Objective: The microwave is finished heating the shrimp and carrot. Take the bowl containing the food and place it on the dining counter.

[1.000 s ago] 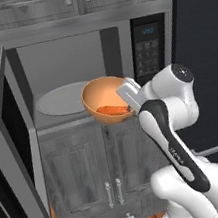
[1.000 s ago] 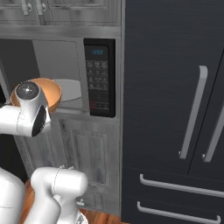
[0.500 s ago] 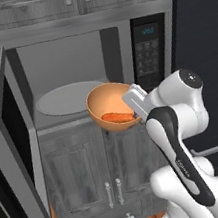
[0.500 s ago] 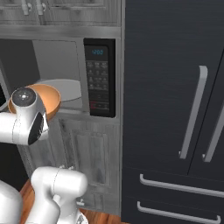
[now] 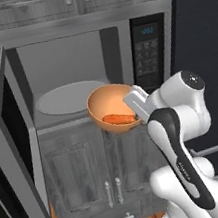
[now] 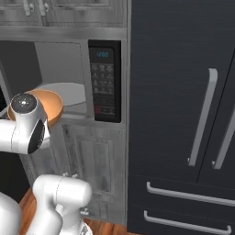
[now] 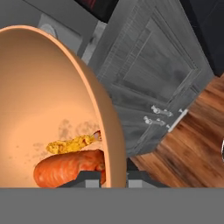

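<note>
In front of the open microwave (image 5: 75, 76), the pincer (image 5: 137, 107) pinches the bowl (image 5: 112, 111) rim tightly; tilting could spill the carrot (image 5: 119, 119).

I see my arm (image 5: 179, 134) with glossy white rounded shells; dark grey joint bands; small grey lettering there.

Left base view: from behind-left of arm, facing forward and slightly down into open microwave (image 5: 100, 77); bowl (image 5: 112, 109) mid-frame, near. Right base view: from behind-right, facing same wall, microwave keypad (image 6: 104, 80) left of centre, dark fridge doors (image 6: 183, 110) on the right. Shared: microwave cavity, turntable plate (image 6: 64, 92), bowl, cabinet doors (image 5: 81, 171) below. Hand view: very close along bowl rim (image 7: 100, 113), looking down at cabinet doors and wood floor (image 7: 192, 144).
</note>
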{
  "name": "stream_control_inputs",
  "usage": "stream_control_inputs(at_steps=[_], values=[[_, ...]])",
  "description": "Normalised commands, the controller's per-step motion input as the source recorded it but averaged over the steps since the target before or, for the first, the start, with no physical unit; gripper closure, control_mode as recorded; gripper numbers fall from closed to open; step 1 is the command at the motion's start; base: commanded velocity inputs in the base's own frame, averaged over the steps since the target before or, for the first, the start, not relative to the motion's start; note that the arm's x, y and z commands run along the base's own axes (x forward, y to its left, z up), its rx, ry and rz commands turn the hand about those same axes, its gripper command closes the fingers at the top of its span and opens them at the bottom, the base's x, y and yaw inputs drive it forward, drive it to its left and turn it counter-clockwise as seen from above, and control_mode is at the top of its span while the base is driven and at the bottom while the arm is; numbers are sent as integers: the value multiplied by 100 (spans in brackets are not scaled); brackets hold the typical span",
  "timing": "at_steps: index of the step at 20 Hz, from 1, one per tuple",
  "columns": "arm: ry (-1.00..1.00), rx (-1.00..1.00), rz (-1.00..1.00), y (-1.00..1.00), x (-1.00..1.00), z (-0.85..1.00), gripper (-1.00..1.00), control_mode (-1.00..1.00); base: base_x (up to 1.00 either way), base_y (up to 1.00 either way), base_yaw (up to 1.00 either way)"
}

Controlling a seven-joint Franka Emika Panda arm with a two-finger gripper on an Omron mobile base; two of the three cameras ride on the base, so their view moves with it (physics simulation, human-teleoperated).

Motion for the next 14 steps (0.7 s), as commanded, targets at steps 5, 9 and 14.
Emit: stream_control_inputs(at_steps=[5,9,14], values=[[0,0,0,0,0,0,100,100,-77,-67,2],[0,0,0,0,0,0,100,100,-74,-88,12],[0,0,0,0,0,0,100,100,-52,-72,42]])
